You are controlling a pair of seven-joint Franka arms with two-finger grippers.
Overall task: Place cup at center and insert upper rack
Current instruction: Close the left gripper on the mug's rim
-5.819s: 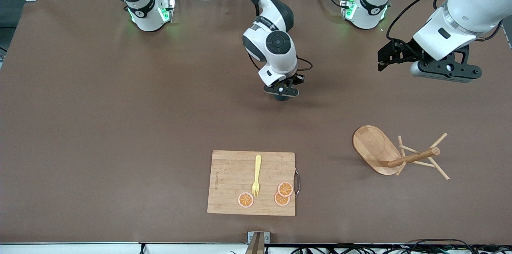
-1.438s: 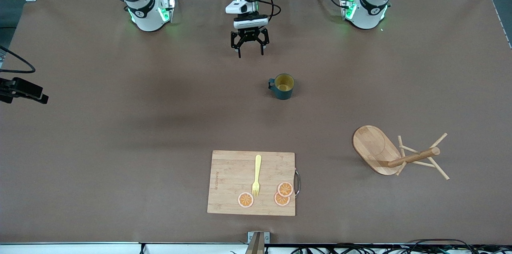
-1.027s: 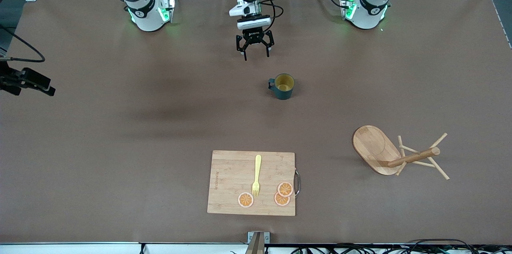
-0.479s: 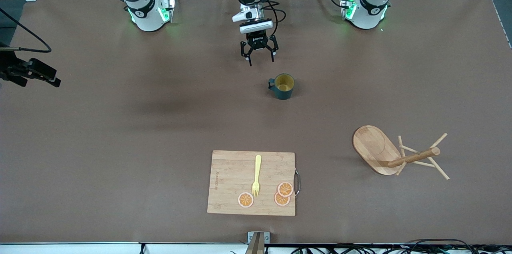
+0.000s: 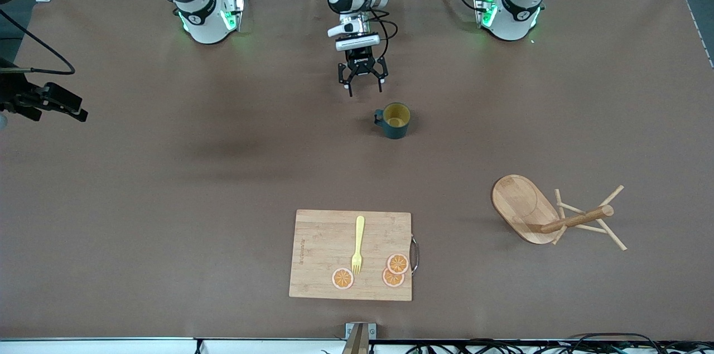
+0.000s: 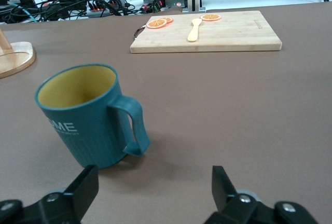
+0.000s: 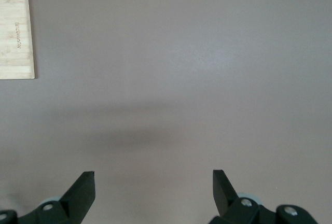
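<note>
At the far left edge of the front frame, a little above the middle, my right gripper waits over bare table with its fingers spread wide and nothing between them. Near the top centre, my left gripper hangs with its fingers spread too, empty and touching nothing, just short of the cup, which stands upright slightly above the frame's centre. At lower right the rack stands upright on its base.
</note>
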